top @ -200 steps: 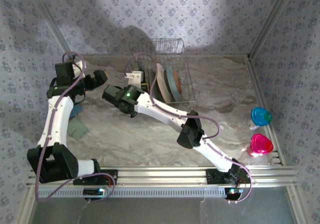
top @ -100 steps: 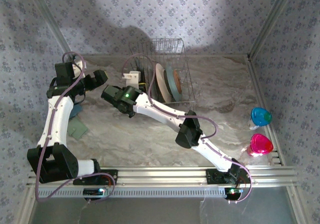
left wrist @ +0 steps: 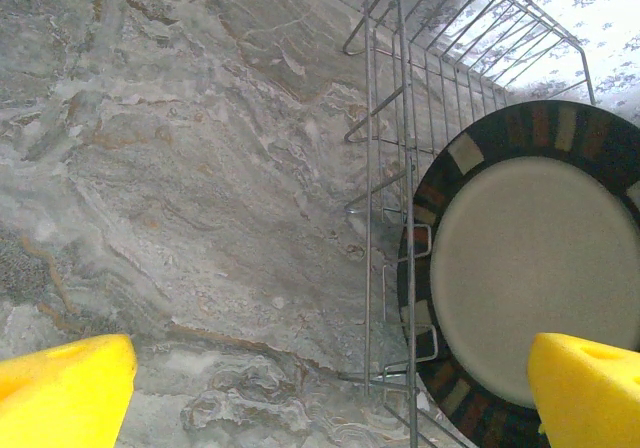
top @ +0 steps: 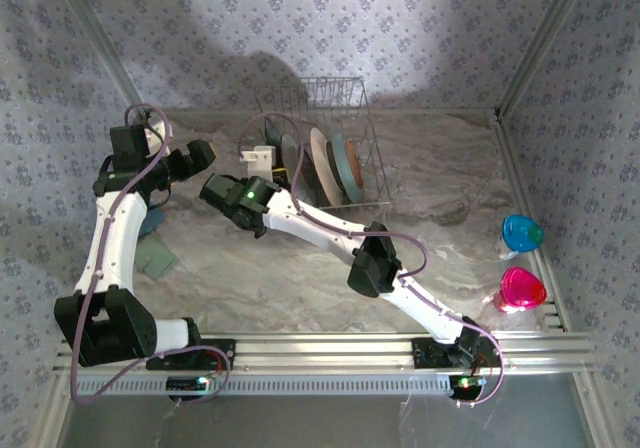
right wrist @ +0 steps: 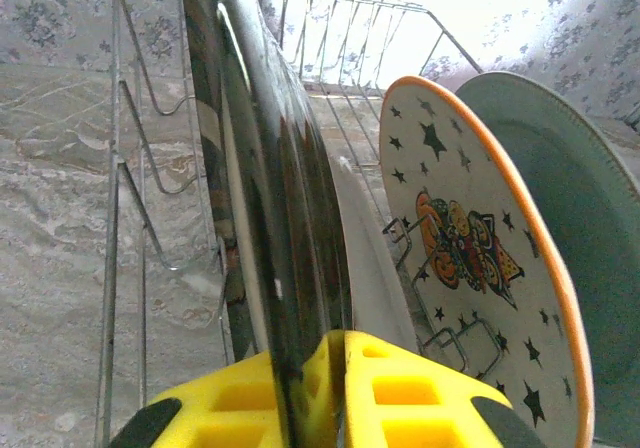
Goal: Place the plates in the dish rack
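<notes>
**Student:** Reading from the left, what is item (a)?

**Instructor:** The left gripper (left wrist: 325,388), its yellow fingers spread wide, hovering over the marbled table (top: 440,168) near the dish rack (top: 345,93).

**Student:** And inside the rack?

**Instructor:** Several plates stand on edge between the tines. Leftmost is the striped plate (right wrist: 270,168), with a dark rim and cream centre. The right gripper (right wrist: 320,368) has its yellow pads pressed on either side of that rim, pinching it. Next comes a pale plate, then the star plate (right wrist: 460,238), orange-edged, then the teal plate (right wrist: 590,218), with an orange-brown one to its right.

**Student:** And at the far right?

**Instructor:** A blue cup (top: 522,233) and a pink cup (top: 522,290), well apart from the rack, near the right wall.
</notes>
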You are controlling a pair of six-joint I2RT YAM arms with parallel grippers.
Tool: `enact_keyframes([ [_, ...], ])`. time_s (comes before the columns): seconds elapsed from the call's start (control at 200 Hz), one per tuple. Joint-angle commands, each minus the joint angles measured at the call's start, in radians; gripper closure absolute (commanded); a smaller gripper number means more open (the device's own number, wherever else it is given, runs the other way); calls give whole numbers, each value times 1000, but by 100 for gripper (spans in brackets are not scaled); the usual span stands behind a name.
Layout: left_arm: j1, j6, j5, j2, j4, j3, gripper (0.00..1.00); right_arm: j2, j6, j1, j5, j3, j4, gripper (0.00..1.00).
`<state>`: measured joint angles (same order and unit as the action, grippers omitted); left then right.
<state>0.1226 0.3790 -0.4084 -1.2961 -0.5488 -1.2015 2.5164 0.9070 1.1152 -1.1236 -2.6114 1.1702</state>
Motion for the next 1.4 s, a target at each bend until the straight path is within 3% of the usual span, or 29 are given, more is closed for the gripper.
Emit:
enact_keyframes([
  [0.0,6,5,-24,11,10,1,1,14,23,9,38,-29,-28,84],
  [0.255,6,5,-26,9,11,3,1,6,58,12,46,-14,-11,69],
  [0.82,6,6,-28,2,11,3,1,-43,217,-29,148,93,49,58],
  [0.945,7,5,-27,1,9,3,1,-54,217,-28,143,95,44,57],
  [1.159,6,5,-24,-1,9,2,1,-96,207,-4,129,95,39,45],
  [1.394,6,3,-20,-2,7,1,1,-156,207,14,150,119,13,42],
])
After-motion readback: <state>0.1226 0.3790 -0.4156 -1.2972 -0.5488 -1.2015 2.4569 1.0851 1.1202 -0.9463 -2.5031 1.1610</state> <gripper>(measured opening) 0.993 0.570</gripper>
